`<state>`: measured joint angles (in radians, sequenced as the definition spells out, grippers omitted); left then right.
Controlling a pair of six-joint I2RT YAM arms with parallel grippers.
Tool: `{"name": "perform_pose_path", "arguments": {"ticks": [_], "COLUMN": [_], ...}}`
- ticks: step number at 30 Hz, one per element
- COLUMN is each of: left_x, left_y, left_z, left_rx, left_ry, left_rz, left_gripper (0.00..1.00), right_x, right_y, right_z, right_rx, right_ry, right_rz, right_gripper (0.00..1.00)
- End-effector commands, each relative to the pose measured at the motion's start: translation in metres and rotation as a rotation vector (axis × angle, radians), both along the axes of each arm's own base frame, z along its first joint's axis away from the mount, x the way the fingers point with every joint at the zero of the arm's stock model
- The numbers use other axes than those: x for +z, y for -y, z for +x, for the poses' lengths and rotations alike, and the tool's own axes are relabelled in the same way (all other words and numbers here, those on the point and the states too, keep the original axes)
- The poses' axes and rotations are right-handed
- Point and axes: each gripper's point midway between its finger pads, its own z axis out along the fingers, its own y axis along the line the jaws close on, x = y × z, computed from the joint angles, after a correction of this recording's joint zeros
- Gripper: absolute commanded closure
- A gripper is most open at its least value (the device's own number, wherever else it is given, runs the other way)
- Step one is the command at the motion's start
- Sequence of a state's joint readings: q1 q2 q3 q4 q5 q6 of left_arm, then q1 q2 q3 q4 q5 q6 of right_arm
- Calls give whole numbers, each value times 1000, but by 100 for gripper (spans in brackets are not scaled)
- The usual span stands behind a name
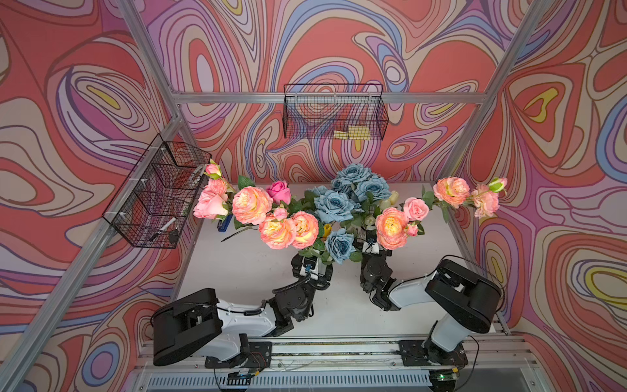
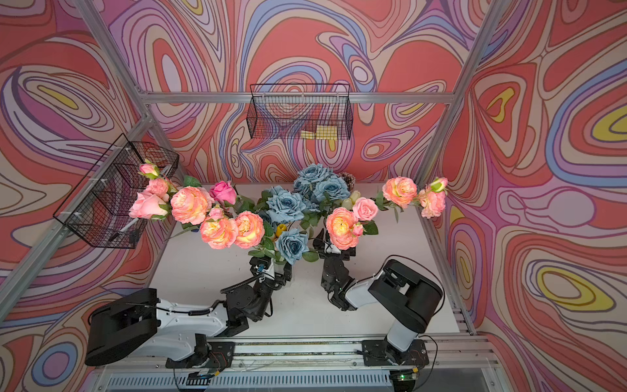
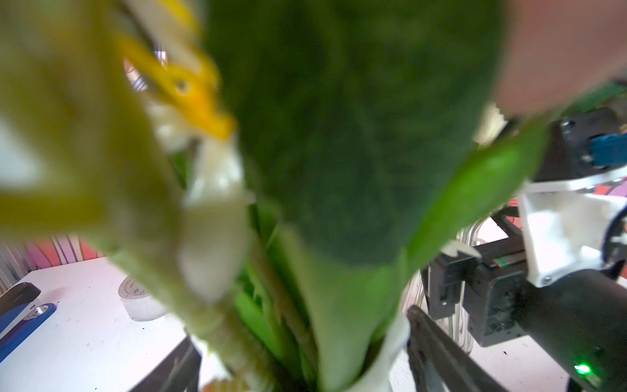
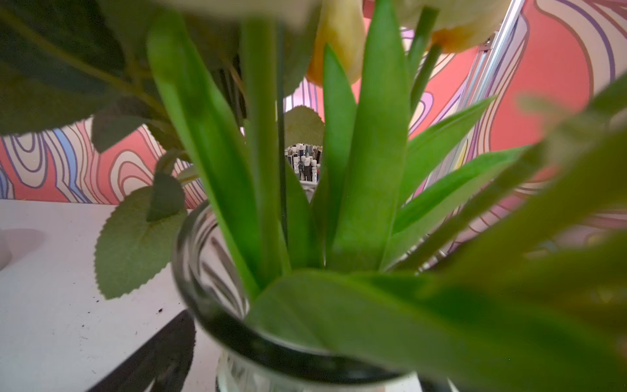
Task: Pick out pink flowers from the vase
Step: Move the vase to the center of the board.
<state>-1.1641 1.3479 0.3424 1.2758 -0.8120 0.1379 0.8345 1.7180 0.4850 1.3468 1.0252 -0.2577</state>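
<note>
Blurred green leaves (image 3: 356,135) crowded the left wrist lens, and beneath them a bundle of stems (image 3: 281,305) rose from between the dark fingers (image 3: 434,349) of the left end effector (image 3: 302,349). Those fingers stood spread, one on each side of the bundle; whether either touched a stem could not be told.

In both top views the left arm (image 1: 244,319) reached forward over the tabletop (image 1: 237,271), its wrist tucked under the twin peach-pink heads (image 1: 288,232). The stems it faced were probably theirs, though leaves hid the join. The pink flowers (image 1: 251,205) on that side leaned away to the left of the vase (image 4: 203,305), their long stems slanting up and outward, heads well above the end effector. Dusty-blue roses (image 1: 334,205) filled the middle.

Further right, the right arm (image 1: 410,288) was folded short. The right end effector (image 1: 369,236) sat under another peach-pink head (image 1: 392,227), close against the glass vase. It was spread wide about the rim, with one finger (image 4: 159,349) showing beside the glass; contact was unclear. A last pink spray (image 1: 453,191) hung out towards the right edge.

By my judgement the left arm was nearer the left-leaning blooms, and a pull would need to follow the stems' upward slant.
</note>
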Motion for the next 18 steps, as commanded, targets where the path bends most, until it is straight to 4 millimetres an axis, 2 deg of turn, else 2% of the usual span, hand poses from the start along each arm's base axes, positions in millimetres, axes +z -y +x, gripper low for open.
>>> {"name": "perform_pose_path", "arguments": {"ticks": [1,8,15,18], "left_x": [15,16,15,15], "left_y": [3,2,3,5], "left_z": [0,1,4,5], "left_rx": [-14,-7,-8,-10], "left_ry": [28,29,25,25], "left_rz": [-55,-59,-66,-68], "left_gripper": [22,28,35,42], "right_x": [16,20,24,22], "right_y": [7,13,9,7], "right_z": [6,10,17,18], "right_rx": [-40,-25,13,22], "right_ry": [69,91,89,89], "right_rz": [30,79,83,87], "right_gripper": [2,4,11,17]}}
